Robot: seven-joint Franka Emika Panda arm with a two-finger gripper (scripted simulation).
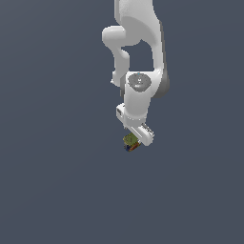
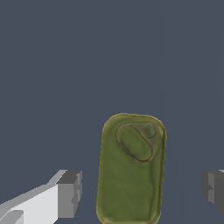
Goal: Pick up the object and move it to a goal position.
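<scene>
Directly beneath the claw (image 2: 140, 190) lies the small can (image 2: 131, 168), olive-green top with its oval pull-tab facing the wrist camera, resting on the dark grey surface (image 2: 65, 65). It sits between the two grey fingertips (image 2: 70, 192), touching neither; the claw stands wide open, holding nothing. From outside, the can (image 1: 130, 141) peeks out under the white arm (image 1: 138, 95).

The small olive-topped can with multicoloured label (image 2: 131, 168) is positioned between the two grey fingertips (image 2: 69, 194) of the white gripper (image 2: 142, 190), apart from both. In the exterior view, it is seen just beneath the gripper, on the flat grey floor (image 1: 52, 181).
</scene>
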